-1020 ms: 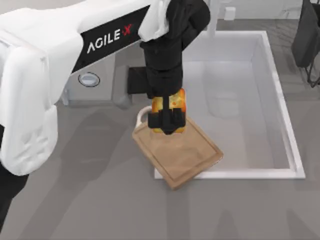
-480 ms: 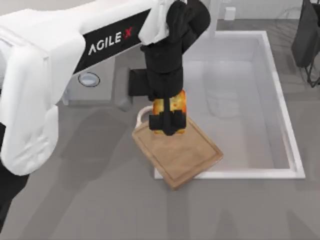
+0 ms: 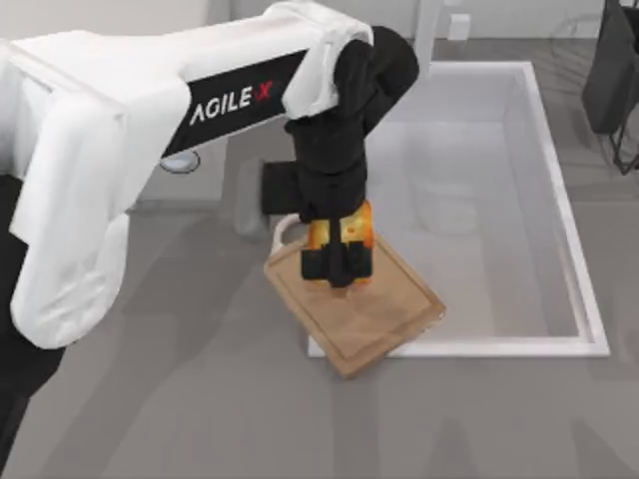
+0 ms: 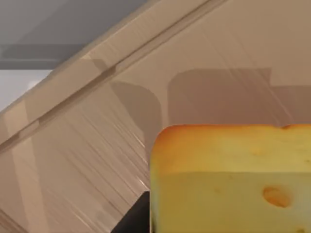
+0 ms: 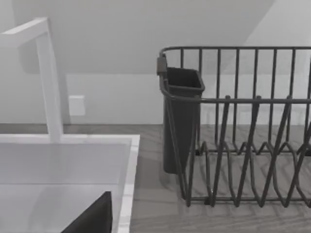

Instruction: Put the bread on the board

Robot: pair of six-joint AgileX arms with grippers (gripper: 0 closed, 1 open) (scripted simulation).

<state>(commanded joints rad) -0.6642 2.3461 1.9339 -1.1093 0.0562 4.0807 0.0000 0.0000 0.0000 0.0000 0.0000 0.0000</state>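
Reaching in from nine o'clock in the top view, my left arm holds its left gripper (image 3: 337, 261) over the board (image 3: 384, 314), fingers clamped on the bread (image 3: 349, 228). The bread, golden with orange-brown patches, sits between the dark fingers above the board's eleven-o'clock end, near the white loop handle (image 3: 282, 230). Whether it touches the wood or hangs just above it cannot be told. The board lies askew on the grey bench (image 3: 200, 399), its four-o'clock corner overlapping the white rim of the sink (image 3: 559, 344). In the left wrist view the bread (image 4: 228, 179) is a pale yellow block with a toasted edge, close over the board (image 4: 73, 160) and its edge groove. The right wrist view looks toward a dark wire dish rack (image 5: 243, 145) and the sink (image 5: 131, 174).
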